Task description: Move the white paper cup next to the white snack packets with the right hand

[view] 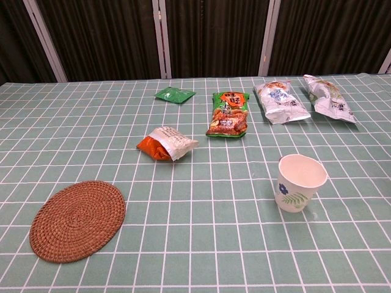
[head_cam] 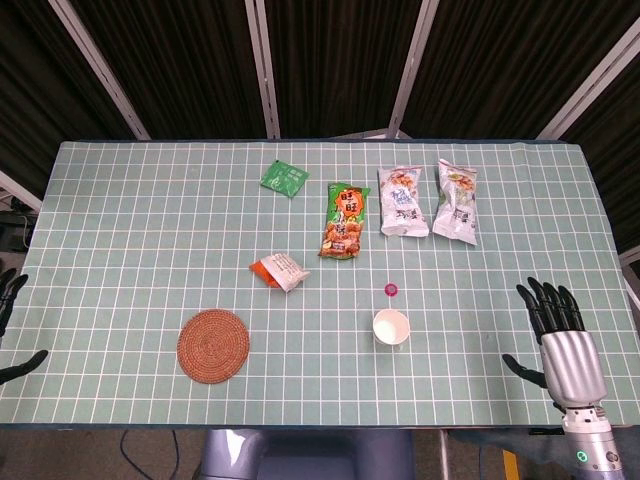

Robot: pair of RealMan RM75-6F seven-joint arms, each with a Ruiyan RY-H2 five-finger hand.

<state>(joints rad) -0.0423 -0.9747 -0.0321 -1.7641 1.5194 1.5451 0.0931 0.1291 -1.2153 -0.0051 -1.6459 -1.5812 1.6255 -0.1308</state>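
Your right hand (head_cam: pixel 556 335) hovered at the table's (head_cam: pixel 120 240) right edge, fingers spread wide, holding nothing. The white paper cup (head_cam: pixel 391 327) stood upright near the front, well apart from the two white snack packets (head_cam: pixel 403 203) at the back. Your left hand (head_cam: pixel 10 330) barely showed at the left edge; it was open.

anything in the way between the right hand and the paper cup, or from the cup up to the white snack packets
Nothing visible blocks the path from the right hand to the cup. The right hand is open at the table's right edge, with bare cloth across to the white paper cup. Only a small pink cap lies just behind the cup, toward the white snack packets.
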